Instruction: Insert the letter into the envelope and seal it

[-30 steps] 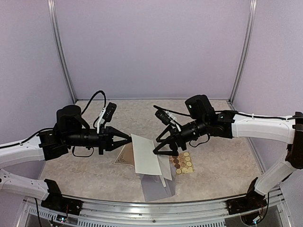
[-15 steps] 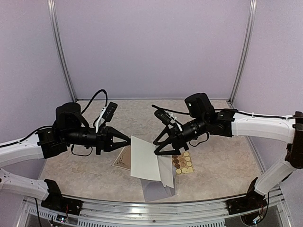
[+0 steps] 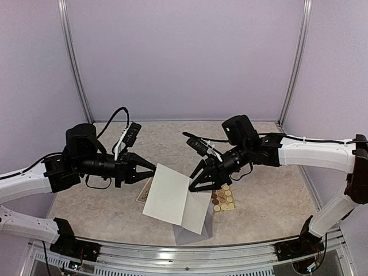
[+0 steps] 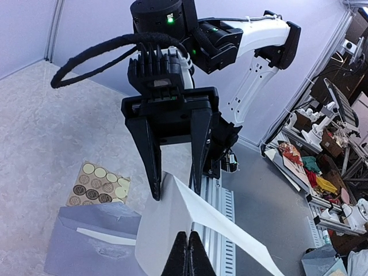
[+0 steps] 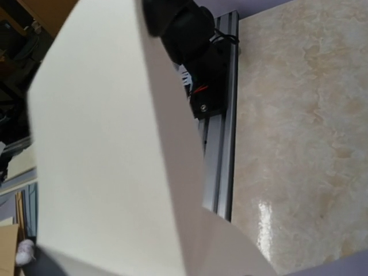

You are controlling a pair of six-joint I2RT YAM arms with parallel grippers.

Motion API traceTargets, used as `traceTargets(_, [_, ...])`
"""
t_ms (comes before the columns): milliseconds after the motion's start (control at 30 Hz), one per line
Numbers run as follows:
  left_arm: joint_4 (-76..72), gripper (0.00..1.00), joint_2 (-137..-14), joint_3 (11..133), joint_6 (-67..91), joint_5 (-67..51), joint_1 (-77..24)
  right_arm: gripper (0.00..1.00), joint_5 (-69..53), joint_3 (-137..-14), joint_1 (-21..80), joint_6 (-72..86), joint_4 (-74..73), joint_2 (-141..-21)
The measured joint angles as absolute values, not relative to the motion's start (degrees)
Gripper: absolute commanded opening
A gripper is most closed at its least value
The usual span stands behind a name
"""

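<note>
In the right wrist view the letter point(image 5: 109, 144) sits so close to the lens that we see only a blurred pale sheet running off the edges at 6 and 12 o'clock, hiding the fingers of the right gripper point(image 3: 195, 185). From above, it covers all of the envelope point(image 3: 187, 236) but its 6 o'clock part, and most of a tan card point(image 3: 145, 194). In the left wrist view the bottom edge cuts off the envelope and all of the left gripper point(image 4: 188, 256) but its fingertips, and the clutter at 4 o'clock is too small for us to name.

Letter point(image 3: 170, 196) aloft between both jaws, apparently.
</note>
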State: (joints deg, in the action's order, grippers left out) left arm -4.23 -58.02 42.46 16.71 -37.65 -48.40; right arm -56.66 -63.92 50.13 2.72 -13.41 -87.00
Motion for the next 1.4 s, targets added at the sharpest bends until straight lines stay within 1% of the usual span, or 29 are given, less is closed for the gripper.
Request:
traceTargets(67, [-4.23,0.00,-57.95,42.46,16.71,-37.69,-48.29,0.28,-56.84,-63.90,50.13,2.68,-13.43,-87.11])
traceTargets(133, [-4.23,0.00,-57.67,42.46,16.75,-37.69,-48.16,0.18,-56.99,-63.88,50.13,2.83,-13.45,-87.11])
traceTargets(233, [-4.25,0.00,-56.84,42.46,16.91,-37.69,-47.90,0.00,-57.10,-63.75,50.13,2.90,-13.32,-87.11])
traceTargets(300, [-4.27,0.00,-56.36,42.46,16.93,-37.71,-47.57,0.00,-57.23,-63.44,50.13,3.46,-13.02,-87.11])
traceTargets(333, [-4.25,0.02,-56.23,42.46,16.95,-37.67,-47.35,0.00,-57.14,-63.35,50.13,3.60,-12.95,-87.11])
traceTargets(367, [-4.23,0.09,-56.16,42.46,16.95,-37.52,-47.11,0.00,-56.95,-63.18,50.13,3.77,-12.51,-87.11])
traceTargets(433, [-4.14,0.18,-56.03,42.44,17.12,-36.64,-46.39,0.00,-56.03,-62.89,50.13,4.19,-12.03,-87.02])
traceTargets(500, [-3.79,0.34,-55.20,42.41,17.37,-34.13,-45.34,0.00,-54.00,-62.19,50.02,4.95,-11.99,-86.74])
traceTargets(567, [-3.25,0.42,-53.52,42.19,17.15,-30.83,-44.14,0.00,-51.40,-61.39,49.34,6.07,-12.03,-86.43])
traceTargets(600, [-2.81,0.48,-52.21,42.00,17.28,-28.62,-43.40,0.00,-50.19,-61.06,48.73,6.76,-12.10,-86.35])
traceTargets(633, [-2.31,0.50,-50.54,41.76,17.26,-26.13,-42.59,0.00,-48.75,-60.58,47.70,7.57,-12.08,-86.24])
traceTargets(733, [-0.38,0.55,-46.17,41.67,16.84,-19.38,-40.91,0.00,-44.97,-58.92,42.83,11.00,-12.12,-85.95])
traceTargets(800, [0.51,0.56,-44.25,41.67,16.43,-15.68,-40.53,0.00,-42.57,-58.13,39.75,13.06,-12.27,-85.91])
traceTargets(900, [1.23,0.57,-43.97,41.67,16.25,-13.43,-40.82,0.00,-40.27,-58.06,37.58,14.48,-12.62,-85.86])
traceTargets(1100, [1.34,0.60,-49.36,41.67,16.23,-11.97,-45.91,0.00,-39.97,-59.22,40.03,14.26,-13.45,-85.27])
traceTargets(1400, [-1.06,0.65,-60.93,42.72,16.03,-14.33,-52.90,0.00,-40.25,-66.43,46.83,10.46,-15.57,-85.27])
